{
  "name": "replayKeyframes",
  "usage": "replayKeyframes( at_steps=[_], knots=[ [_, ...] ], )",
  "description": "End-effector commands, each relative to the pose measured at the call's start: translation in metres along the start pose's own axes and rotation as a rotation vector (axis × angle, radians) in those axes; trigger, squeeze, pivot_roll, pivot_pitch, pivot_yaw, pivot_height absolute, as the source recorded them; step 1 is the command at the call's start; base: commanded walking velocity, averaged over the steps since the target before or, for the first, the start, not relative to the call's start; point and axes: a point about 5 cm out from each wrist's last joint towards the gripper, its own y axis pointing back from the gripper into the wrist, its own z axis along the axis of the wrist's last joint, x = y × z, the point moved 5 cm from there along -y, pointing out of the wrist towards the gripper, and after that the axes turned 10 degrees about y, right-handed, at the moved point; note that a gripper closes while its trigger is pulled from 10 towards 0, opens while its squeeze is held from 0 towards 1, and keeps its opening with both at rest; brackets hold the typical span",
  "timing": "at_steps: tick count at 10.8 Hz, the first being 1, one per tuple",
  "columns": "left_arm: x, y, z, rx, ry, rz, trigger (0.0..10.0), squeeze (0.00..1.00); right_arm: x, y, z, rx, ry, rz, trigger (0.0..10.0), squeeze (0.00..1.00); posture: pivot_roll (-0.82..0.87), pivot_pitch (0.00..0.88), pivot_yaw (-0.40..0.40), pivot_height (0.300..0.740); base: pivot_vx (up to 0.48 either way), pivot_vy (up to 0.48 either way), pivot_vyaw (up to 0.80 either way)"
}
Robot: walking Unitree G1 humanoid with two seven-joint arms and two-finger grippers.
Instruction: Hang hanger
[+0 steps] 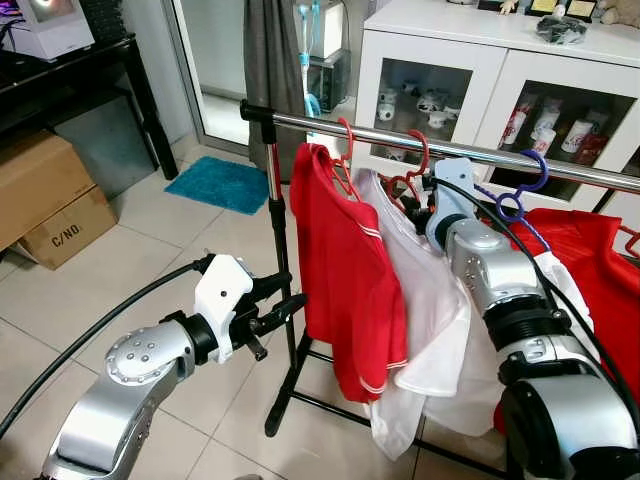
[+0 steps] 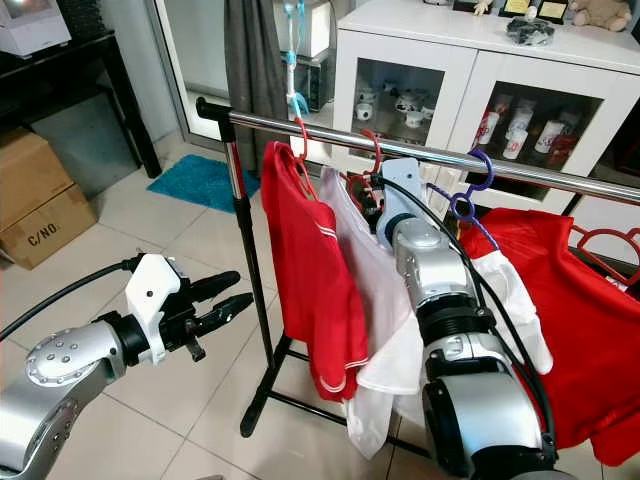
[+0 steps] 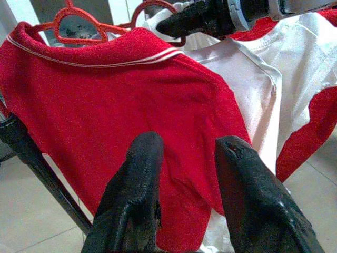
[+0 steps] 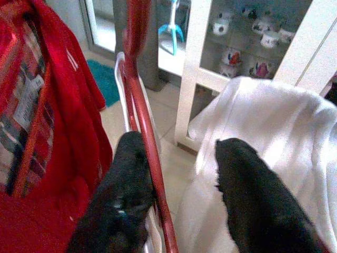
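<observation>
Right tool (image 4: 179, 190) is raised to the garment rail (image 1: 400, 140), its two black fingers spread apart with the red hanger (image 4: 145, 132) passing between them; one finger (image 4: 124, 184) lies against the hanger's wire, the other finger (image 4: 253, 190) stands clear of it beside a white shirt (image 4: 274, 137). Whether the fingers press the wire cannot be told. The hanger's hook (image 1: 422, 150) sits over the rail, and its body hangs down below it with its long axis running across the rail, carrying a white shirt.

Left tool (image 1: 285, 305) is held low in front of the rack, fingers slightly parted and empty, pointing at the red shirt (image 1: 340, 280) without touching it.

Four hangers show on the rail: three red and one purple hanger (image 1: 520, 190). Four garments hang there: the red shirt nearest the rail's end, two white shirts next, and a second red garment (image 1: 590, 270) farthest along.

The rack's post (image 1: 275, 200) stands on a pale tiled floor (image 1: 130, 260). Behind it are a white glass-door cabinet (image 1: 480, 70) holding cups, a grey curtain (image 1: 270, 60), and a teal mat (image 1: 215, 183). Two cardboard boxes (image 1: 45, 195) sit beneath a black table (image 1: 75, 70).
</observation>
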Motion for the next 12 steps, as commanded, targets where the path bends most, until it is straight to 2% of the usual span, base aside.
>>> replayKeyframes(
  at_steps=[1, 4, 8, 11, 12],
  knots=[
    [-0.0025, -0.0014, 0.0042, -0.003, -0.004, -0.019, 10.0, 0.0, -0.0002, -0.0001, 0.0062, 0.005, 0.019, 0.013, 0.0, 0.0, 0.11, 0.0, 0.011, 0.74, 0.0, 0.0, 0.0],
    [-0.0059, -0.0025, 0.0043, -0.004, -0.005, -0.031, 10.0, 0.0, 0.0022, 0.0006, 0.0058, 0.026, -0.004, 0.041, 0.0, 0.0, 0.1, 0.0, 0.014, 0.74, 0.0, 0.0, 0.0],
    [-0.0051, -0.0022, 0.0079, -0.001, -0.011, -0.041, 10.0, 0.0, 0.0026, 0.0022, 0.0065, 0.029, -0.003, 0.059, 0.0, 0.0, 0.11, 0.0, 0.008, 0.74, 0.0, 0.0, 0.0],
    [-0.0109, -0.0009, 0.0046, 0.003, -0.008, -0.042, 10.0, 0.0, 0.0025, 0.0048, 0.0047, 0.032, 0.007, 0.071, 0.0, 0.0, 0.1, 0.0, 0.003, 0.74, 0.0, 0.0, 0.0],
    [-0.008, -0.0025, 0.0071, -0.007, -0.014, -0.025, 10.0, 0.0, 0.0025, 0.0053, 0.0058, 0.021, 0.014, 0.074, 0.0, 0.0, 0.1, 0.0, 0.002, 0.74, 0.0, 0.0, 0.0]
  ],
)
